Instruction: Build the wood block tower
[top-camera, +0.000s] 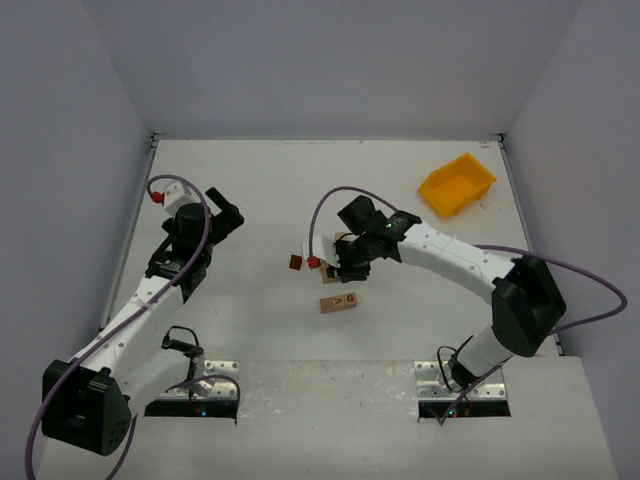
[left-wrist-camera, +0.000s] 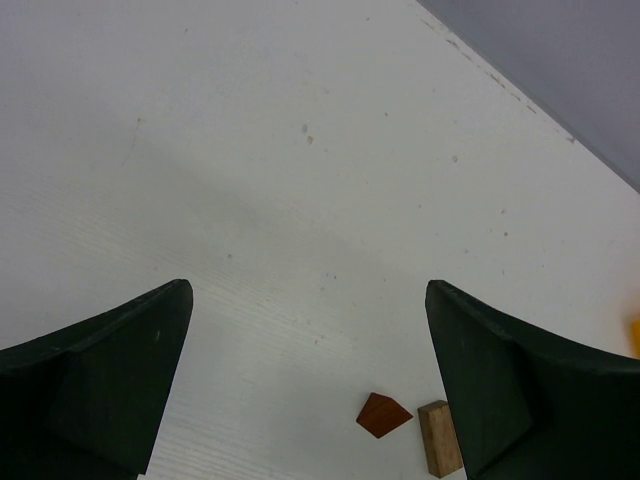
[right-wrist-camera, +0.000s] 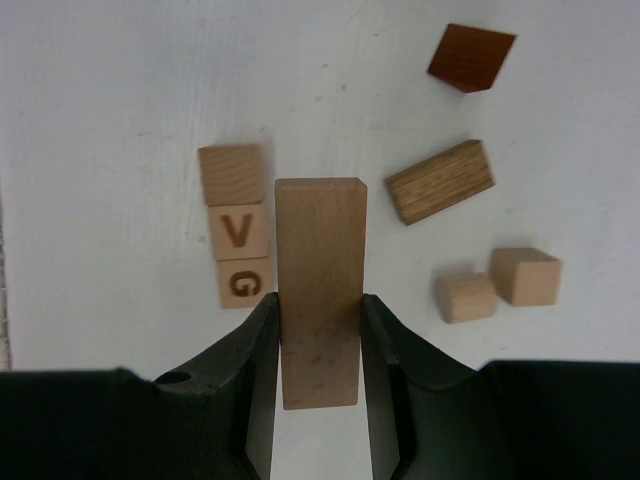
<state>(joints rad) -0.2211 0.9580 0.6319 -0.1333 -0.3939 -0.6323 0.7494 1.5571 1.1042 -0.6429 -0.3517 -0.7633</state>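
In the right wrist view my right gripper (right-wrist-camera: 320, 300) is shut on a long pale wooden block (right-wrist-camera: 320, 270), which sticks out past the fingertips. Just left of it on the table lies a row of pale blocks, two of them lettered V and G (right-wrist-camera: 238, 228). A dark reddish-brown block (right-wrist-camera: 470, 57), a grainy oblong block (right-wrist-camera: 440, 181) and two small pale blocks (right-wrist-camera: 466, 297) (right-wrist-camera: 525, 276) lie to the right. From above, the right gripper (top-camera: 345, 262) hangs just behind the lettered block (top-camera: 339, 303). My left gripper (left-wrist-camera: 308, 290) (top-camera: 225, 215) stands open and empty, well left of the blocks.
A yellow plastic bin (top-camera: 457, 184) sits at the back right of the white table (top-camera: 260, 190). Grey walls close in the table at the back and sides. In the left wrist view the reddish-brown block (left-wrist-camera: 384, 414) and a tan block (left-wrist-camera: 440, 437) lie by the right finger.
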